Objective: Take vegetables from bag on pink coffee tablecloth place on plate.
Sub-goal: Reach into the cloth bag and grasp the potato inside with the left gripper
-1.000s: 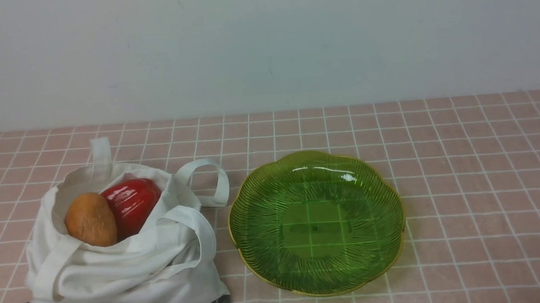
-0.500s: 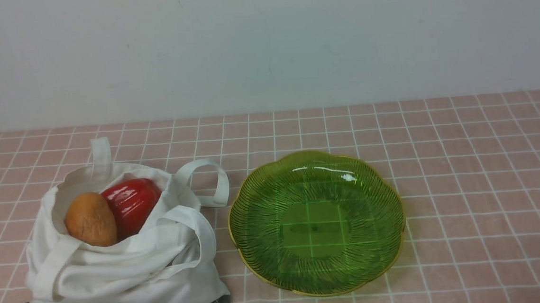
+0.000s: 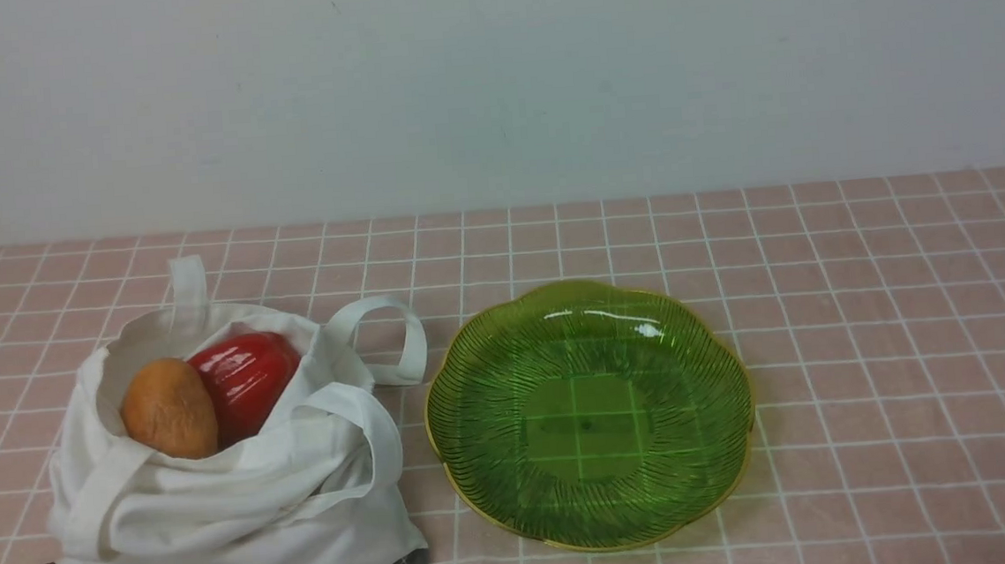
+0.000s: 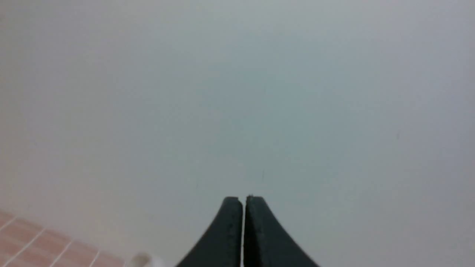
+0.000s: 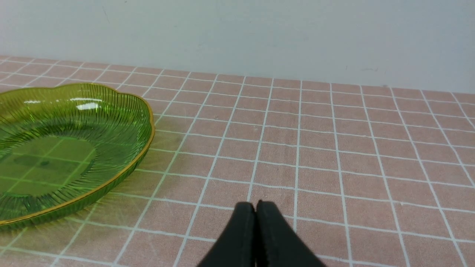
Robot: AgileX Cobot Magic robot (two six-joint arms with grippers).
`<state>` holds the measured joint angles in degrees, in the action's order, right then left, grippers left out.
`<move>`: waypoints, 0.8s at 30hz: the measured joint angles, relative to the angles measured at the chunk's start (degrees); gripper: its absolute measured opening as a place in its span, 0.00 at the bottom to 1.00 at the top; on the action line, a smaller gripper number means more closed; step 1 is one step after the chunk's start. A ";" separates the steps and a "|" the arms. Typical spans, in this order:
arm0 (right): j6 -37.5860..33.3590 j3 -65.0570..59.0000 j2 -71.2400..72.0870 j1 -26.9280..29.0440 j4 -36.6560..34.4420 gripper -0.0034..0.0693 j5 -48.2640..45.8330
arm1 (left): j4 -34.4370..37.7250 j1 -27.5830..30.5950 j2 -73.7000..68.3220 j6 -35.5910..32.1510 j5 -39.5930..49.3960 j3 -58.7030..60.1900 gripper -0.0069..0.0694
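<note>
Though the left gripper [image 4: 243, 200] and right gripper [image 5: 255, 204] both have jaws pressed together on nothing, neither touches the vegetables. The matte, rough potato [image 3: 168, 410] and, behind it, the glossy red bell pepper [image 3: 248, 375] lie touching inside the slumped white cloth bag [image 3: 217, 505], near the left end of the pink coffee tablecloth's [image 3: 869, 336] front edge. Just beside the bag sits the ribbed, scalloped green plate [image 3: 492, 380].

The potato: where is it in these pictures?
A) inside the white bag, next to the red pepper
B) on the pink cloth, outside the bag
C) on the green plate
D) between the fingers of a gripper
A: the potato lies in the open mouth of the bag, beside the red pepper; the plate holds nothing.
</note>
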<state>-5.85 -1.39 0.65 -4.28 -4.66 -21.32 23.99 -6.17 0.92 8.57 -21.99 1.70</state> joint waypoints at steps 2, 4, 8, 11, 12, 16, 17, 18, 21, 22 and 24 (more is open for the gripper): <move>0.00 0.00 0.00 0.00 0.00 0.03 0.00 | 0.50 0.00 0.00 -0.66 -1.92 0.00 0.08; 0.00 0.00 0.00 0.00 0.00 0.03 0.00 | 0.63 0.00 0.00 -2.34 -0.82 0.00 0.08; 0.00 0.00 0.00 0.00 0.00 0.03 0.00 | 0.63 0.00 0.00 -4.01 2.97 0.00 0.08; 0.00 0.00 0.00 0.00 0.00 0.03 0.00 | 0.63 0.00 0.00 -4.57 5.50 0.00 0.08; 0.00 0.00 0.00 0.00 0.00 0.03 0.00 | 0.67 0.00 0.00 -4.57 5.45 0.00 0.08; 0.00 0.00 0.00 0.00 0.00 0.03 0.00 | 0.87 0.00 0.00 -4.46 3.25 0.00 0.08; 0.00 0.00 0.00 0.00 0.00 0.03 0.00 | 0.87 0.00 0.00 -4.40 1.45 0.00 0.08; 0.00 0.00 0.00 0.00 0.00 0.03 0.00 | 0.65 0.00 0.00 -4.56 -1.51 -0.14 0.08; 0.00 0.00 0.00 0.00 0.00 0.03 0.00 | -0.60 0.00 -2.33 -6.89 -2.65 -5.27 0.08; 0.00 0.00 0.00 0.00 0.00 0.03 0.00 | -0.89 0.00 -3.81 -8.24 -0.57 -8.59 0.08; 0.00 0.00 0.00 0.00 0.00 0.03 0.00 | -1.50 0.00 -7.91 -10.62 4.74 -14.78 0.08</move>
<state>-5.85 -1.39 0.65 -4.28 -4.66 -21.32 22.49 -6.17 -6.99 -2.05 -17.25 -13.08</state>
